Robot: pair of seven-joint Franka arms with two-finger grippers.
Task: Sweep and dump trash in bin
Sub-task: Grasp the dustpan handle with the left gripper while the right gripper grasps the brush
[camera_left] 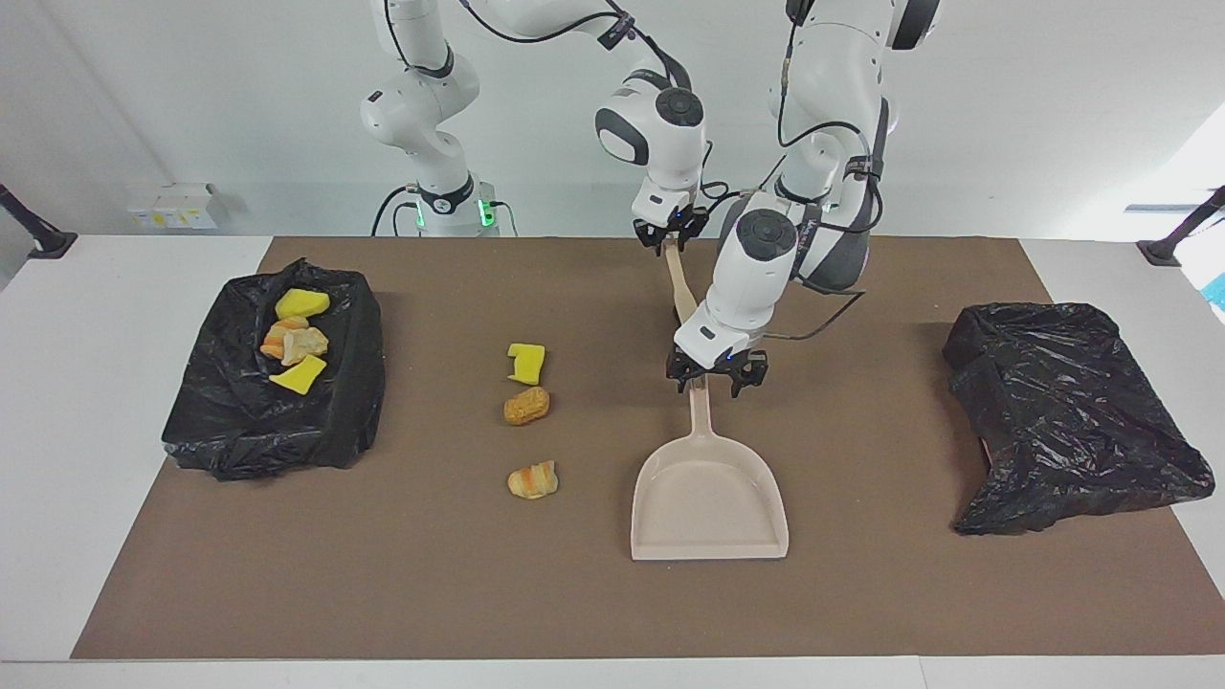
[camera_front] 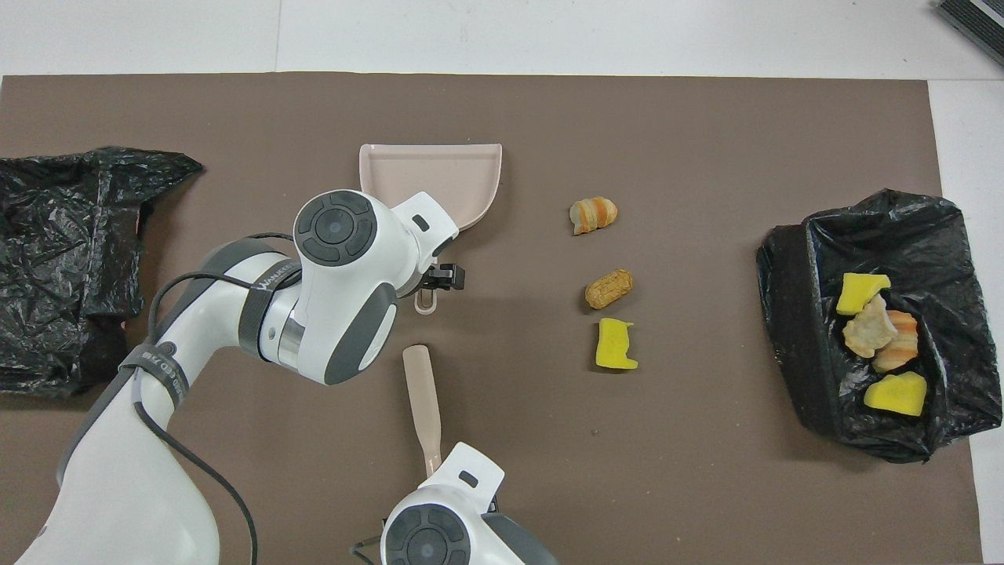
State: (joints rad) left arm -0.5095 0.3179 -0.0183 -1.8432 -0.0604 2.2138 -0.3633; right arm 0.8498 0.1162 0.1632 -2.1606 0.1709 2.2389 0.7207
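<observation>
1. Though crumpled, open at the top: black-lined bin (camera_left: 239,431) on the brown mat (camera_left: 861,593), toward the right arm's end of the desk (camera_left: 57,431). Four pieces of trash (camera_left: 299,335) inside: two yellow chunks, a tan lump and an orange-striped piece.
2. Between bin and dustpan, three more scraps loose on the mat in a row, apart from one another: yellow chunk (camera_left: 525,364) nearest the robots, brown lump (camera_left: 526,406) next, orange-striped lump (camera_left: 532,479) farthest.
3. Right tool (camera_left: 672,239) low over the mat's edge nearest the robots, fingers half open and closing over the thin end of a beige paddle (camera_left: 681,287). Paddle slanting away from the robots, its broad end near the dustpan's handle but apart from it.
4. Left tool (camera_left: 715,381) down at the end of the dustpan's handle (camera_left: 701,421), fingers spread to either side of it. Cannot tell whether touching.
5. Beige dustpan (camera_left: 708,498) flat on the mat, handle toward the robots, mouth away from them, with no trash in it.
6. Toward the left arm's end of the desk, a second black bag (camera_left: 1072,411), bunched up, contents hidden.
</observation>
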